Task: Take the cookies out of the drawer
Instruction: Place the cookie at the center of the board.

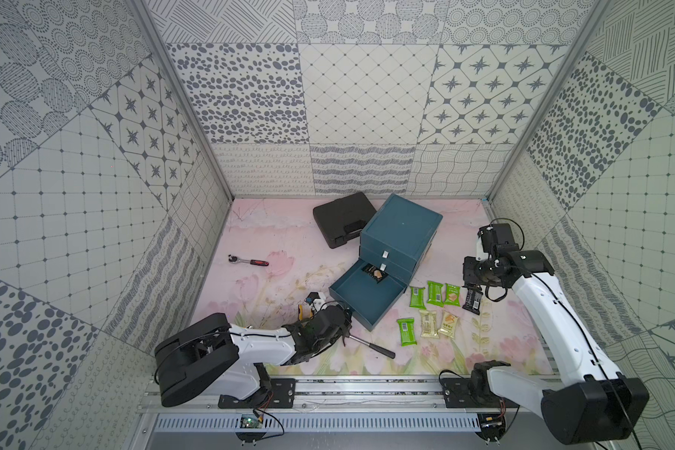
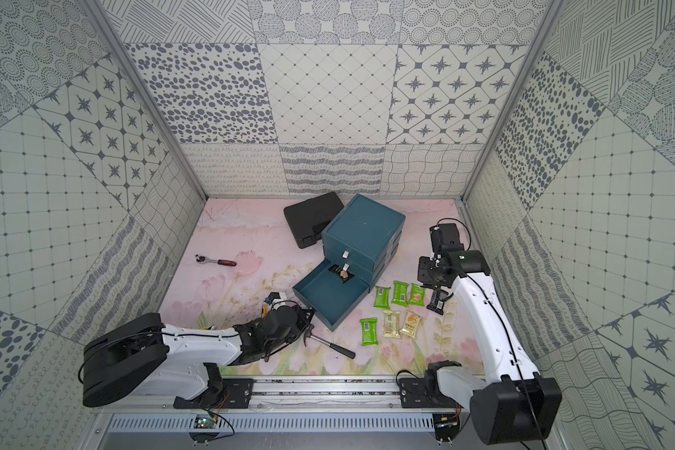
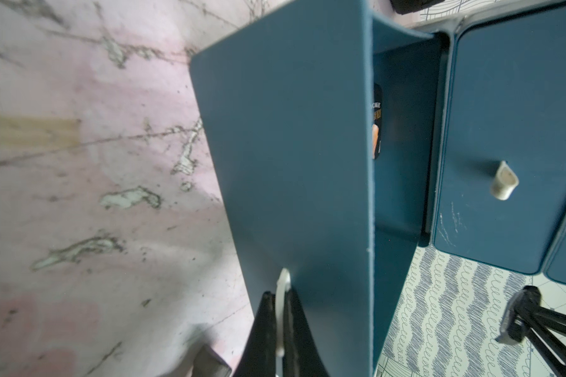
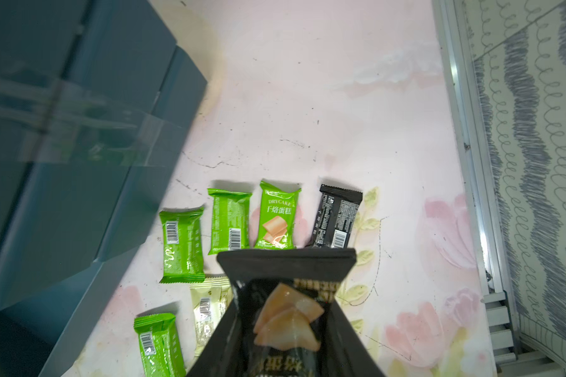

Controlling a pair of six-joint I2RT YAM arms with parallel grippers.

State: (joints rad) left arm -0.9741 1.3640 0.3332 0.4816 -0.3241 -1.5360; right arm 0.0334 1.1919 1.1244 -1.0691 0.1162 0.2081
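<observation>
- Overhead, in both top views, the left arm (image 1: 258, 337) is stretched low to the open drawer (image 1: 361, 300), where one packet (image 1: 373, 272) lies; the right arm (image 1: 542, 311) is bent over cookies (image 1: 435, 293) laid right of centre.
- Only in the left wrist view is the left gripper (image 3: 278, 295) seen clenched on the drawer handle (image 3: 283, 279).
- Only in the right wrist view is the right gripper (image 4: 285, 352) seen grasping a black packet (image 4: 285, 271).

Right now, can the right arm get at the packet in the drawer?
Probably not yet: the right claw is shut on a black packet. The drawer stands open, with the remaining packet in plain view at its back.
</observation>
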